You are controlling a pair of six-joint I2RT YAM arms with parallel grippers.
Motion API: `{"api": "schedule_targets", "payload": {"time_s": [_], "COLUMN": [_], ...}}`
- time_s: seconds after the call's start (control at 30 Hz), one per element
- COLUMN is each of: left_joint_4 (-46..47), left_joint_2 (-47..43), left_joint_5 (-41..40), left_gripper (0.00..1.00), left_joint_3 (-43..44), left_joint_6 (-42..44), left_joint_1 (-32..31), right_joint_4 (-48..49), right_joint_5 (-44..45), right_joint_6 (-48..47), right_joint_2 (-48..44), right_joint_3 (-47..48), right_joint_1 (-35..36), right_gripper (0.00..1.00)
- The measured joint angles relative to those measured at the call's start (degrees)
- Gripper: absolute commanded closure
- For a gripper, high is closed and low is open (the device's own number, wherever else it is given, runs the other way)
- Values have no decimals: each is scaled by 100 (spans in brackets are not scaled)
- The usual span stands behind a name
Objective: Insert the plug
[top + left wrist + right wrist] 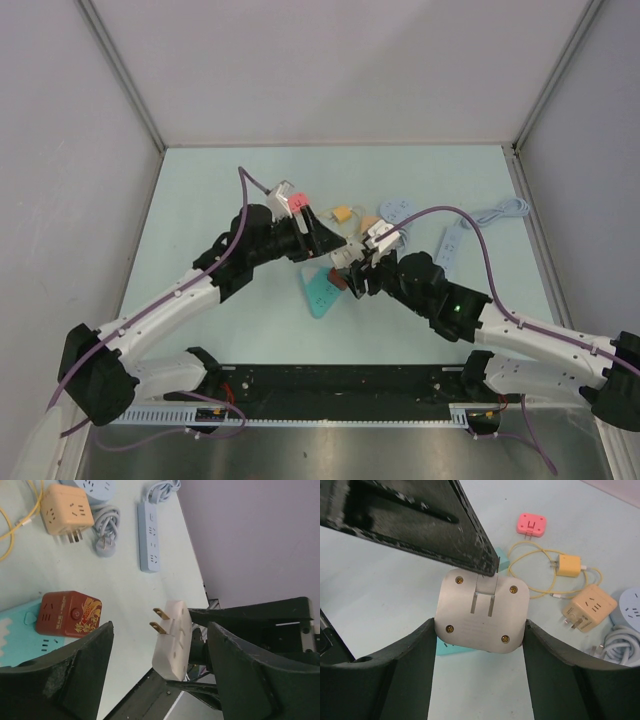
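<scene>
Right end effector's [480, 627] white plug [481, 611] (two-pronged)

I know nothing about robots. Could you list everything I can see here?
white plastic two-prong plug adapter: 1, white with brass prongs, held above the table
dark red cube adapter: 1, red, on the teal strip
teal power strip: 1, teal, table centre
peach cube adapter: 1, peach, far side
yellow charger with cable: 1, yellow, beside the peach cube
pink flat adapter: 1, pink, far left
pale blue long power strip: 1, blue, right side
pale blue round socket hub: 1, blue, far side
table: 1, pale green
left end effector: 1, black, open either side of the white plug
right end effector: 1, black, gripping the white plug
</scene>
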Motion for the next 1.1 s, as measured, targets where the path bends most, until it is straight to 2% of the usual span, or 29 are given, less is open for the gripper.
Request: {"api": "schedule_targets", "payload": {"time_s": [0.13,0.33,0.43,0.47,0.5,0.53,0.6,0.63,0.7,0.73,0.8,0.83,0.93,1.1], "left_joint_4": [20,225,323,352,374,400,457,496,529,533,535,535,542,822], "left_joint_2": [83,85,85,85,85,85,85,83,81,81,79,79,76,44], "left_joint_5": [-2,2,35,33,31,26,48,57,61,57,15,-9,-74,-236], "left_gripper": [34,55,70,79,83,91,97,100,100,100,100,100,100,100], "left_joint_3": [-48,-79,-92,-98,-111,-127,-131,-131,-131,-131,-131,-131,-131,-177], "left_joint_6": [-184,-330,-389,-409,-431,-422,-422,-426,-433,-435,-474,-509,-616,-892], "left_joint_1": [-42,-57,-59,-59,-55,-46,-42,-39,-39,-39,-39,-39,-50,-57], "right_joint_4": [98,273,306,308,310,315,308,308,310,310,315,319,352,361], "right_joint_5": [-50,-210,-297,-310,-334,-376,-470,-527,-629,-682,-820,-874,-1047,-1554], "right_joint_6": [-7,-4,-2,0,11,39,92,114,168,195,262,330,699,1545], "right_joint_2": [26,103,179,190,201,210,225,227,232,234,234,234,195,-105], "right_joint_3": [55,79,79,79,79,79,79,79,79,79,79,79,79,79], "right_joint_1": [-9,-55,-98,-116,-142,-170,-232,-269,-334,-367,-446,-487,-732,-1331], "right_gripper": [99,100,100,98,96,91,86,69,51,35,23,13,4,1]}}
